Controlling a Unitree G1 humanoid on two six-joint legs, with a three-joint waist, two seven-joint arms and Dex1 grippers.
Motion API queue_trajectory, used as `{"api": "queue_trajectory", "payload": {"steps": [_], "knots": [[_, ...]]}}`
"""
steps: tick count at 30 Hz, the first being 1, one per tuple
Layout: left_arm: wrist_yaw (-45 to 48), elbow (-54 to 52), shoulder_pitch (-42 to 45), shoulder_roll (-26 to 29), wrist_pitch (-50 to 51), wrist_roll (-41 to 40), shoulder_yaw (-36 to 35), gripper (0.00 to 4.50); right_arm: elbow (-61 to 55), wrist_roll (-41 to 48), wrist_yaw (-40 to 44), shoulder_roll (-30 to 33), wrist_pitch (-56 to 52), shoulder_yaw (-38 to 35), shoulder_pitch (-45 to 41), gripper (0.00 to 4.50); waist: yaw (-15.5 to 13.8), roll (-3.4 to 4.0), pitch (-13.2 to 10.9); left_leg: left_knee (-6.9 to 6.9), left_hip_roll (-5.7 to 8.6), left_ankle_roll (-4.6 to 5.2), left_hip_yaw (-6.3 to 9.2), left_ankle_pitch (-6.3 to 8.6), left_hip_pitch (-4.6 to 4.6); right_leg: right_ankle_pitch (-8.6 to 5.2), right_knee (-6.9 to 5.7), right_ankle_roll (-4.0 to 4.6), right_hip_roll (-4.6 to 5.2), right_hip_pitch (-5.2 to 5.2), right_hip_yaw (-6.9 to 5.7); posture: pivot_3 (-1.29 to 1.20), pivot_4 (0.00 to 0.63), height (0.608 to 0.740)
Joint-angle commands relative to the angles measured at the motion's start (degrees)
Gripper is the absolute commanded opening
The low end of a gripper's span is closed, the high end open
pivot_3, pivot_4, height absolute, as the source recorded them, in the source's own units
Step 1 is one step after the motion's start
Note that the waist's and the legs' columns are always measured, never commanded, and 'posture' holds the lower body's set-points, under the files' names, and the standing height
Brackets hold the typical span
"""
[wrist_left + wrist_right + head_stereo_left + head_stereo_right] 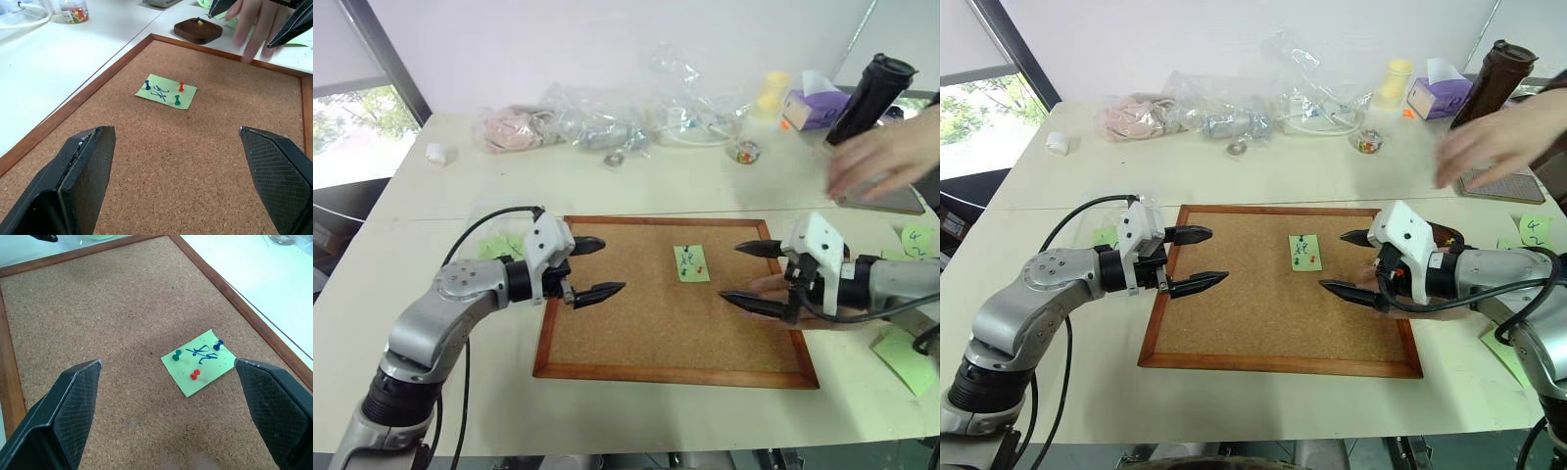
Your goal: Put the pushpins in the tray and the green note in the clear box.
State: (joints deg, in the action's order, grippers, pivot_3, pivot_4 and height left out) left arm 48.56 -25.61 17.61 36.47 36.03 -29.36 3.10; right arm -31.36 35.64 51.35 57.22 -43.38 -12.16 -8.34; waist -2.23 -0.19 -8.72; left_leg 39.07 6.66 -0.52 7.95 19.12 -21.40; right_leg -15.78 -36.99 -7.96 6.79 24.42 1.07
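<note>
Left claw (594, 267) hovers over the cork board's (636, 343) left part, fingers spread wide, empty. Mid-board lies the green note (691, 263), fastened by three pushpins (177, 100) with red, green and blue heads, so the pins likely must come out before the note lifts. Right claw (754, 277) hangs over the board's right part, also spread wide and empty, aimed toward the note. The tray (198, 30) sits on the counter (607, 186) just off the board's right edge, largely hidden behind the right claw. A person's hand (886, 162) reaches in at far right. Clear box: cannot make out.
</note>
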Motion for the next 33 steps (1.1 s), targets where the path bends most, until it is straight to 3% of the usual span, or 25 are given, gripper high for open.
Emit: {"api": "queue_trajectory", "payload": {"steps": [1, 30, 33], "knots": [[0.87, -1.7, 0.33, 0.72, 0.41, -1.78, -1.1, 4.42, -0.52, -0.21, 0.23, 0.36, 0.95, -0.44, -0.88, 4.5, 0.0, 0.0, 0.0, 0.0, 0.0, 0.0, 0.0, 0.0, 0.0, 0.0, 0.0, 0.0, 0.0, 0.0, 0.0, 0.0, 0.15, 0.74], [-1.67, -3.31, -0.1, 1.35, 1.04, -2.98, -1.57, 4.42, -0.09, -0.96, 0.03, -0.81, 1.51, 1.06, -1.56, 4.5, 0.0, 0.0, 0.0, 0.0, 0.0, 0.0, 0.0, 0.0, 0.0, 0.0, 0.0, 0.0, 0.0, 0.0, 0.0, 0.0, 0.15, 0.74], [-1.94, -3.58, -0.45, 1.16, 0.78, -2.6, -1.17, 3.59, 0.35, -0.97, 0.16, -0.77, 1.49, 1.29, -2.15, 4.5, 0.0, 0.0, 0.0, 0.0, 0.0, 0.0, 0.0, 0.0, 0.0, 0.0, 0.0, 0.0, 0.01, 0.0, 0.0, 0.0, 0.15, 0.74]]}}
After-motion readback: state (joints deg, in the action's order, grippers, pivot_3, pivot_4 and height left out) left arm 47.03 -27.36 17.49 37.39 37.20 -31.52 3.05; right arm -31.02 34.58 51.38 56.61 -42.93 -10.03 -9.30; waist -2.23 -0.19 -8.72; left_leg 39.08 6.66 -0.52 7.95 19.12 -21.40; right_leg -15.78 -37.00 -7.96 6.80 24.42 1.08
